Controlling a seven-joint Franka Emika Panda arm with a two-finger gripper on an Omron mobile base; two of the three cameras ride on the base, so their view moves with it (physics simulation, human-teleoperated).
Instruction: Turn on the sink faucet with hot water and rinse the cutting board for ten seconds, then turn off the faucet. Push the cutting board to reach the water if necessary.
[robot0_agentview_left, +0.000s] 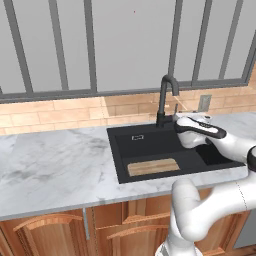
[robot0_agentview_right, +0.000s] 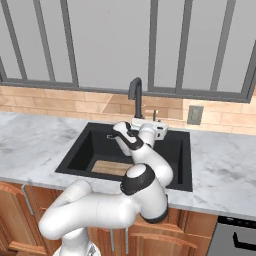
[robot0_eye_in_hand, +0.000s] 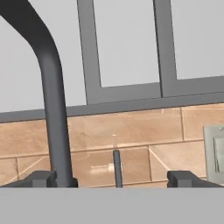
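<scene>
So the gripper (robot0_eye_in_hand: 115, 178) is sitting with its fingers spread wide and empty, and the sink faucet (robot0_eye_in_hand: 53, 100) lever – that thin upright stick at bottom centre of the hand view – stands right between them, the gooseneck rising just left of it.

Robot arm hides part of the cutting board (robot0_agentview_right: 111, 167) in right base view; hand view crops the sink faucet (robot0_eye_in_hand: 51, 94) spout at top, wall outlet (robot0_eye_in_hand: 215, 152) at right edge.
</scene>
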